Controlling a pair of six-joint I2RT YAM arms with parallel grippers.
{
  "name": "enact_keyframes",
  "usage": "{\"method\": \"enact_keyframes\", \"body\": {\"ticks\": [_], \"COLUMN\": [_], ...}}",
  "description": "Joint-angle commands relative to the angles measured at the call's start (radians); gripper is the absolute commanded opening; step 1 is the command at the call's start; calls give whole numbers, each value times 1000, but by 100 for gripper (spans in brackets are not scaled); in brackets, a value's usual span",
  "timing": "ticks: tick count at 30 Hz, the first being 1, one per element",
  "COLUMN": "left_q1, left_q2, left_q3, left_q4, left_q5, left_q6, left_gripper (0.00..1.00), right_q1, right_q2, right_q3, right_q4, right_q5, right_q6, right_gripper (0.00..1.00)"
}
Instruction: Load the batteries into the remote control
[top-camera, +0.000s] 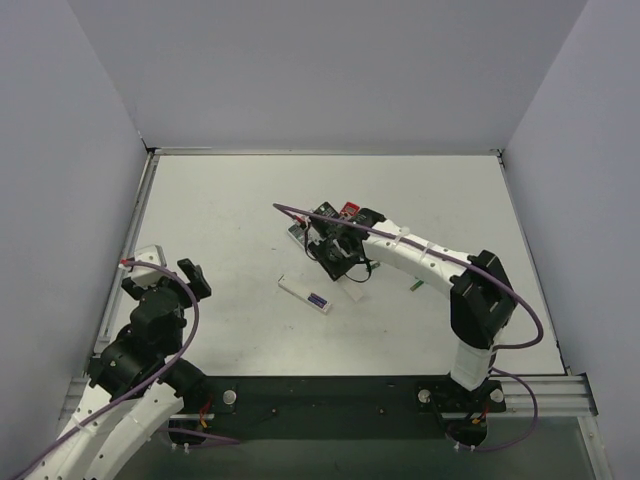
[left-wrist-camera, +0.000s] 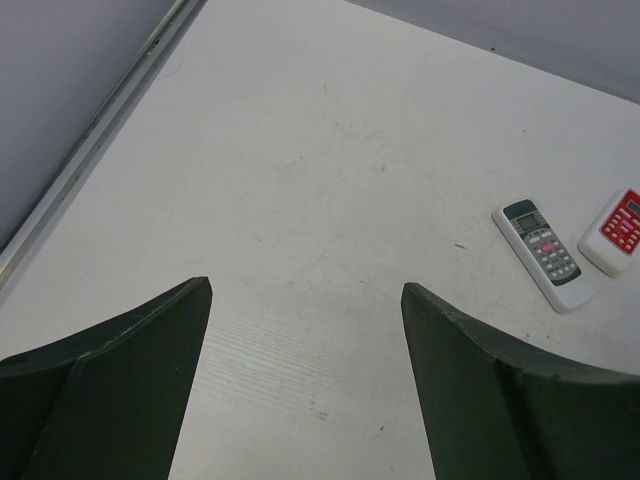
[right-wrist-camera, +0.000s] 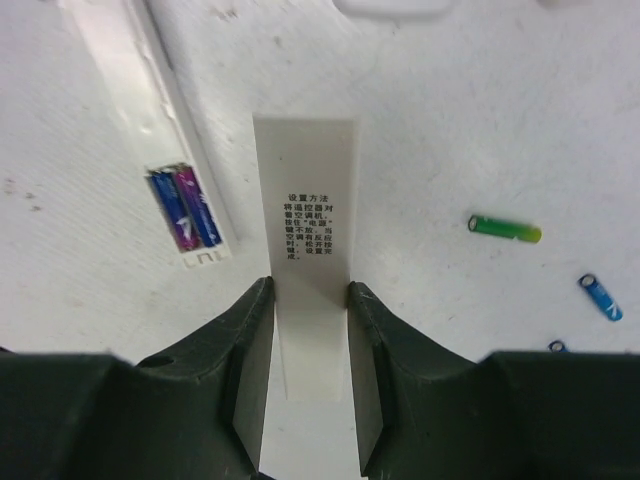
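Right gripper (right-wrist-camera: 310, 288), stretched to mid-table, pinches the white cover (right-wrist-camera: 305, 160); left gripper (left-wrist-camera: 306, 286), folded back, jaws apart

The table (left-wrist-camera: 300, 150) is matt white with faint grain and scuffs, the fingers (right-wrist-camera: 240, 350) of the right gripper (right-wrist-camera: 310, 288) are matt dark plastic, the cover panel (right-wrist-camera: 305, 200) between them is smooth white plastic with printed text, and the loose green battery (right-wrist-camera: 505, 229) has a glossy foil-like wrap.
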Motion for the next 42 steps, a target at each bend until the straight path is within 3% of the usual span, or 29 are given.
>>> {"method": "enact_keyframes", "body": {"ticks": [1,13,24,42], "left_q1": [33,165,277,285], "left_q2": [-8,23,46,51], "left_q3": [-1,-12,-19,-21], "left_q4": [63,107,133,137], "left_q5": [-12,129,251,263], "left_q6": [22,49,49,48], "left_gripper": [88,88,88,88], "right_q1": [43,110,136,136], "right_q2": [66,294,379,425], "right_q3": [148,406,453,437], "right_q4": [-90,-150,-153,-165], "right_q5": [-43,-98,-117,-132], "right_q6": [-95,-133,-116,-104], "right_gripper": [7,7,7,9]}}
